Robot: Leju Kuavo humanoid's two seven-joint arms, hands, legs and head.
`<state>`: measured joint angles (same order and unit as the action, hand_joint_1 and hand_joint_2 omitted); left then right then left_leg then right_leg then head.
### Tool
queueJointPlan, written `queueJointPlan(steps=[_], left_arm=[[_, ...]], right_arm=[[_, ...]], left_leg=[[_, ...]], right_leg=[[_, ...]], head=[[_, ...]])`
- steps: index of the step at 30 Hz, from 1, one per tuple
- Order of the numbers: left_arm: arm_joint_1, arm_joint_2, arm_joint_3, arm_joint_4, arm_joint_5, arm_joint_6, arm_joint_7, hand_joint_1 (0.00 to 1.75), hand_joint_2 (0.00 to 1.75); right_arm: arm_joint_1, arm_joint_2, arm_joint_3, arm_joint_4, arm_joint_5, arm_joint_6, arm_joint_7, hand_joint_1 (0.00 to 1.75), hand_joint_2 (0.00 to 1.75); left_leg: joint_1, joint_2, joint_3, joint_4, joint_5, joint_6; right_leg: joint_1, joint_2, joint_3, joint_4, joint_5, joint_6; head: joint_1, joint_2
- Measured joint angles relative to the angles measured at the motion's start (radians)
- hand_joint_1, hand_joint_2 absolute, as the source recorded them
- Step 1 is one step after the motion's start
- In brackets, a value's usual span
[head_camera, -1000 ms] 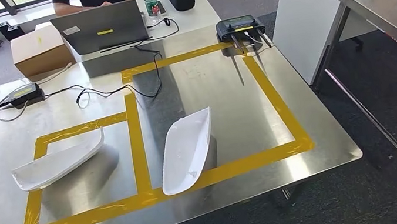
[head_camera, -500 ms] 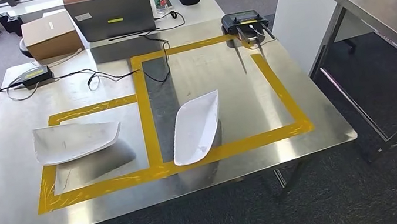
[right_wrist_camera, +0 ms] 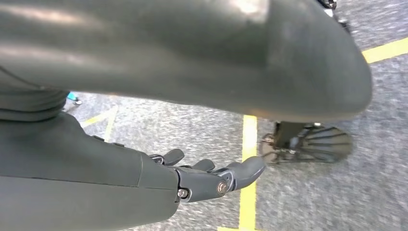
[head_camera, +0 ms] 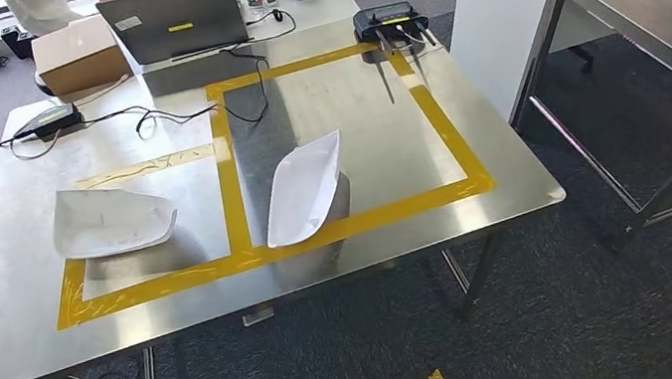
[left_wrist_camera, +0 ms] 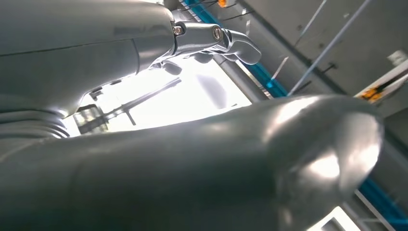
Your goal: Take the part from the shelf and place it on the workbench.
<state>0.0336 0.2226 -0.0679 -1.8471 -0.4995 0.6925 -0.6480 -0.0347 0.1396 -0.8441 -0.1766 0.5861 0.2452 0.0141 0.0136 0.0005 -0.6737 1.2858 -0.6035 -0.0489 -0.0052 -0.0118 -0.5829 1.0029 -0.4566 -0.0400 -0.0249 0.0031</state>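
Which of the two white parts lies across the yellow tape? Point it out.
The right-hand white part: its near tip overlaps the yellow tape. The left white part sits wholly inside its taped rectangle.

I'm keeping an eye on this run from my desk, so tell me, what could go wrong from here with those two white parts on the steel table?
The right white part stands tilted, its tip on the yellow tape near the workbench front edge; a bump could tip it off. The black cable trails close behind both parts, including the left white part, and could snag an arm.
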Motion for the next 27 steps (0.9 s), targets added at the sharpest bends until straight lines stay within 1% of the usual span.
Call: queueJointPlan(steps=[1,2,3,4,5,6,7,8,9,10,11,12,13,14,15,16,17,18,19,20,21,22,25,26,27], left_arm=[[0.001,-0.001,-0.003,0.009,-0.001,0.000,0.003,0.00,0.00],[0.001,-0.002,-0.006,0.016,-0.001,0.000,0.005,0.00,0.00],[0.001,-0.003,-0.008,0.022,-0.001,0.000,0.007,0.00,0.00],[0.002,-0.004,-0.012,0.026,-0.001,0.000,0.008,0.00,0.00],[0.005,-0.005,-0.015,0.029,-0.001,0.001,0.009,0.00,0.00],[0.008,-0.007,-0.018,0.032,-0.002,0.001,0.011,0.00,0.00],[0.013,-0.011,-0.021,0.036,-0.003,0.001,0.014,0.00,0.00],[0.018,-0.016,-0.023,0.041,-0.005,0.001,0.020,0.00,0.00],[0.022,-0.024,-0.026,0.049,-0.007,0.001,0.025,0.00,0.00],[0.027,-0.033,-0.029,0.058,-0.003,0.001,0.028,0.00,0.00],[0.033,-0.044,-0.031,0.068,0.005,0.000,0.028,0.00,0.00],[0.041,-0.055,-0.032,0.076,0.017,0.000,0.024,0.00,0.00],[0.051,-0.064,-0.033,0.083,0.031,-0.001,0.019,0.00,0.00],[0.060,-0.071,-0.033,0.090,0.043,-0.001,0.014,0.00,0.00],[0.069,-0.078,-0.033,0.096,0.053,-0.001,0.009,0.00,0.00],[0.076,-0.083,-0.034,0.102,0.062,-0.001,0.004,0.00,0.00],[0.082,-0.089,-0.034,0.107,0.071,-0.001,0.001,0.00,0.00],[0.086,-0.094,-0.034,0.112,0.078,-0.001,-0.002,0.00,0.00],[0.089,-0.099,-0.034,0.117,0.084,-0.001,-0.004,0.00,0.00],[0.090,-0.104,-0.034,0.125,0.088,0.000,-0.005,0.00,0.00],[0.091,-0.107,-0.034,0.131,0.091,0.000,-0.005,0.00,0.00],[0.091,-0.109,-0.034,0.135,0.092,0.000,-0.005,0.00,0.00],[0.092,-0.111,-0.034,0.143,0.098,-0.002,-0.003,0.00,0.00],[0.092,-0.113,-0.034,0.150,0.105,-0.005,-0.001,0.00,0.00],[0.092,-0.122,-0.035,0.189,0.121,-0.009,-0.001,0.00,0.00]], right_arm=[[0.000,0.000,0.000,0.000,0.001,0.000,0.003,0.00,0.00],[0.000,0.000,0.000,0.000,0.002,0.000,0.007,0.00,0.00],[0.000,0.000,0.000,0.000,0.002,0.000,0.009,0.00,0.00],[0.000,-0.001,-0.001,0.000,0.002,0.000,0.009,0.00,0.00],[0.000,-0.001,-0.001,0.000,0.001,0.000,0.008,0.00,0.00],[0.000,-0.001,-0.001,0.000,0.000,0.000,0.008,0.00,0.00],[0.000,-0.002,-0.001,0.000,0.000,0.000,0.009,0.00,0.00],[0.002,-0.002,-0.002,0.000,0.002,0.000,0.011,0.00,0.00],[0.003,-0.002,-0.002,0.000,0.005,0.000,0.013,0.00,0.00],[0.005,-0.002,-0.002,0.000,0.009,0.000,0.015,0.00,0.00],[0.006,-0.003,-0.002,0.000,0.012,0.000,0.014,0.00,0.00],[0.007,-0.003,-0.002,0.000,0.014,0.000,0.012,0.00,0.00],[0.007,-0.003,-0.002,0.000,0.015,0.000,0.009,0.00,0.00],[0.007,-0.003,-0.002,0.000,0.015,0.000,0.006,0.00,0.00],[0.007,-0.003,-0.002,0.000,0.016,0.000,0.005,0.00,0.00],[0.007,-0.004,-0.002,0.000,0.018,0.000,0.004,0.00,0.00],[0.007,-0.005,-0.002,0.000,0.022,0.000,0.005,0.00,0.00],[0.006,-0.006,-0.002,0.000,0.027,0.000,0.007,0.00,0.00],[0.005,-0.008,-0.002,0.000,0.032,0.000,0.008,0.00,0.00],[0.004,-0.009,-0.002,0.000,0.036,0.000,0.010,0.00,0.00],[0.003,-0.010,-0.002,0.000,0.037,0.000,0.010,0.00,0.00],[0.002,-0.011,-0.002,0.000,0.038,0.000,0.010,0.00,0.00],[0.001,-0.011,-0.002,0.000,0.040,0.000,0.010,0.00,0.00],[0.001,-0.011,-0.001,0.000,0.042,0.000,0.010,0.00,0.00],[-0.001,-0.010,-0.001,0.000,0.046,0.000,0.015,0.00,0.00]], left_leg=[[0.002,0.000,0.021,-0.004,0.023,-0.002],[0.005,0.000,0.061,-0.044,0.053,-0.004],[0.007,0.000,0.110,-0.110,0.064,-0.006],[0.007,-0.001,0.158,-0.178,0.062,-0.005],[0.005,-0.001,0.191,-0.231,0.052,-0.001],[0.002,-0.002,0.205,-0.260,0.038,0.007],[-0.001,-0.003,0.207,-0.268,0.038,0.019],[-0.002,-0.001,0.197,-0.268,0.045,0.031],[-0.002,0.000,0.188,-0.268,0.055,0.042],[-0.002,0.002,0.176,-0.269,0.067,0.053],[-0.001,0.004,0.162,-0.271,0.080,0.061],[-0.001,0.005,0.147,-0.270,0.092,0.066],[-0.002,0.005,0.133,-0.269,0.103,0.069],[-0.004,0.006,0.118,-0.268,0.115,0.070],[-0.005,0.006,0.103,-0.265,0.127,0.070],[-0.007,0.006,0.087,-0.262,0.138,0.069],[-0.007,0.006,0.072,-0.258,0.148,0.067],[-0.008,0.006,0.059,-0.254,0.156,0.065],[-0.009,0.005,0.049,-0.251,0.164,0.062],[-0.010,0.005,0.043,-0.249,0.170,0.059],[-0.011,0.004,0.040,-0.248,0.174,0.056],[-0.013,0.004,0.039,-0.247,0.176,0.054],[-0.012,0.005,0.040,-0.248,0.180,0.051],[-0.011,0.005,0.041,-0.250,0.184,0.048],[-0.009,0.004,0.036,-0.243,0.173,0.039]], right_leg=[[-0.001,-0.001,-0.016,0.005,0.009,0.003],[-0.002,-0.002,-0.031,0.011,0.019,0.007],[-0.003,-0.002,-0.045,0.018,0.027,0.012],[-0.003,-0.001,-0.057,0.024,0.034,0.018],[-0.002,0.000,-0.063,0.029,0.041,0.025],[-0.001,0.000,-0.065,0.030,0.049,0.031],[-0.001,0.001,-0.065,0.028,0.056,0.038],[-0.002,0.001,-0.066,0.025,0.065,0.045],[-0.005,0.002,-0.071,0.028,0.060,0.051],[-0.006,0.003,-0.080,0.045,0.034,0.057],[-0.007,0.004,-0.093,0.079,-0.009,0.062],[-0.008,0.005,-0.108,0.133,-0.067,0.065],[-0.007,0.006,-0.122,0.198,-0.119,0.067],[-0.006,0.007,-0.131,0.257,-0.148,0.067],[-0.006,0.007,-0.129,0.297,-0.152,0.067],[-0.004,0.008,-0.110,0.305,-0.134,0.064],[-0.003,0.009,-0.074,0.276,-0.105,0.060],[-0.001,0.010,-0.022,0.216,-0.082,0.055],[0.002,0.011,0.035,0.138,-0.078,0.048],[0.005,0.013,0.082,0.070,-0.084,0.042],[0.007,0.014,0.113,0.024,-0.096,0.038],[0.008,0.014,0.126,0.000,-0.106,0.036],[0.009,0.014,0.124,-0.005,-0.106,0.035],[0.009,0.014,0.121,-0.005,-0.104,0.034],[0.008,0.012,0.110,-0.007,-0.091,0.027]], head=[[0.000,0.000],[0.000,0.000],[0.000,0.000],[0.000,0.000],[0.001,0.000],[0.001,0.000],[0.002,0.000],[0.002,0.000],[0.002,0.000],[0.002,0.000],[0.003,0.000],[0.004,0.000],[0.004,0.000],[0.005,0.000],[0.005,0.000],[0.005,0.000],[0.005,0.000],[0.005,0.000],[0.005,0.000],[0.005,0.000],[0.005,0.000],[0.005,0.000],[0.005,0.000],[0.005,0.000],[0.005,0.000]])
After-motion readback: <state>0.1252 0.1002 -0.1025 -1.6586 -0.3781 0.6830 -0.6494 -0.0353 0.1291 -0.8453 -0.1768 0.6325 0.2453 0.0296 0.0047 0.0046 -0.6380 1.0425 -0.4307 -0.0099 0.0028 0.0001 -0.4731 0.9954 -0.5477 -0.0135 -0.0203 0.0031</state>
